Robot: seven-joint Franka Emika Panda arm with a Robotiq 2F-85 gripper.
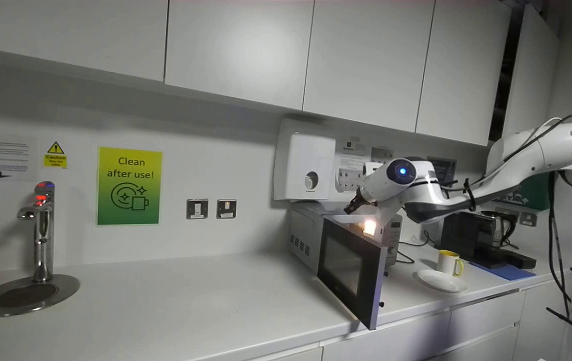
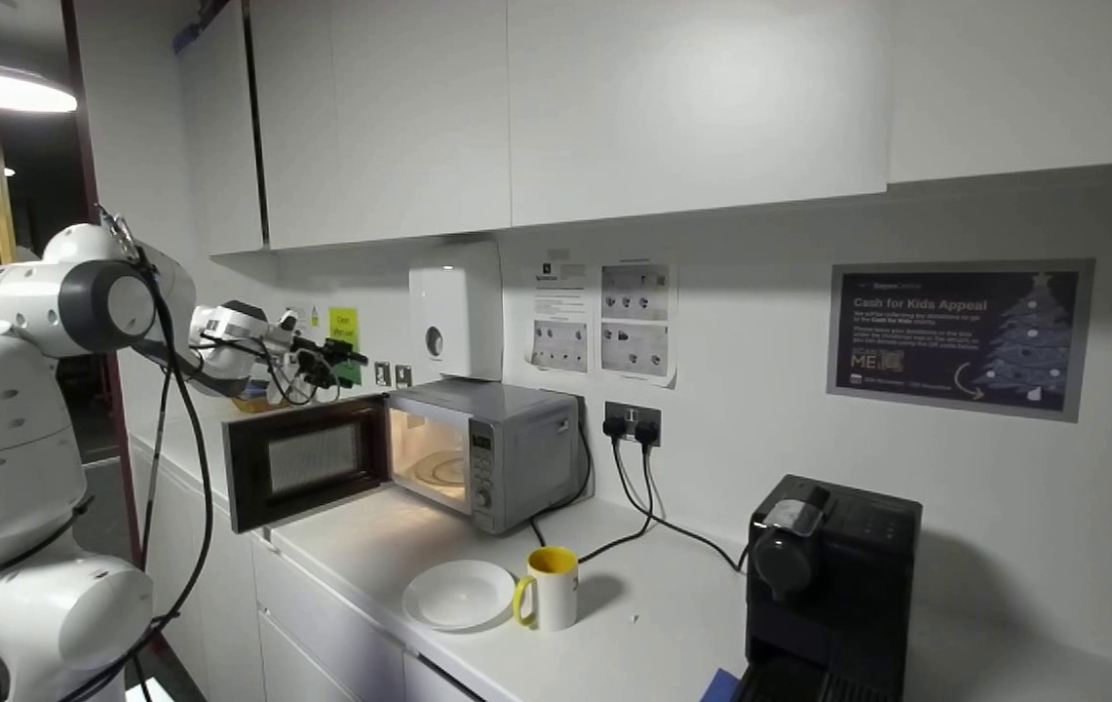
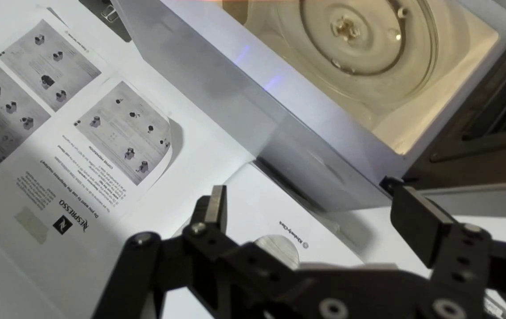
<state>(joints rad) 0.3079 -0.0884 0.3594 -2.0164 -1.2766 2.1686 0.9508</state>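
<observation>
In an exterior view the white arm (image 2: 0, 419) rises at the far left and reaches rightward. Next comes the door (image 2: 312, 463) of the silver microwave (image 2: 536, 444), standing wide open, its dark inner face and window showing. Above the door's top edge, in that same view, hangs the black pincer (image 3: 312, 210), well clear of the tabletop (image 2: 682, 575). The wrist view shows its two fingers (image 3: 417, 226) spread wide, with nothing held between them; there, the hinge corner of the microwave appears just beside one fingertip, and whether they touch I cannot tell. The microwave's body sits to the right of the door, toward the back of the tabletop, its cavity lit a warm yellow around a glass turntable (image 2: 440, 470). A white dispenser (image 2: 455, 302) is fixed to the wall (image 2: 741, 380) behind it, higher up. In front lies a round white plate (image 2: 461, 595), and just right of that a white mug (image 2: 558, 600) with a yellow inside and handle stands upright. Farther right comes the corner of a blue mat (image 2: 719, 686), then a black coffee machine (image 2: 838, 575). Rightmost, on the wall, hangs a dark poster (image 2: 960, 336) with a Christmas tree on it.
</observation>
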